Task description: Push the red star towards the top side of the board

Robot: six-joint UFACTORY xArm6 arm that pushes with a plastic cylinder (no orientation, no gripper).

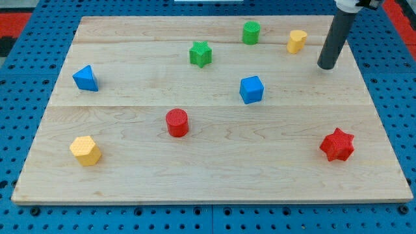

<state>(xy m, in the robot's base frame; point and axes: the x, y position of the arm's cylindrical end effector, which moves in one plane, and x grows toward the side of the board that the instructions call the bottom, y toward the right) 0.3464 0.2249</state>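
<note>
The red star (337,145) lies near the board's lower right corner. My tip (327,66) is the end of a dark rod that comes down from the view's top right. It rests on the board well above the red star, apart from it, and just right of the yellow block (297,41).
On the wooden board (130,188) also lie a green cylinder (251,32), a green star (201,53), a blue cube (251,90), a blue triangular block (85,78), a red cylinder (177,123) and a yellow hexagonal block (85,150). Blue pegboard surrounds the board.
</note>
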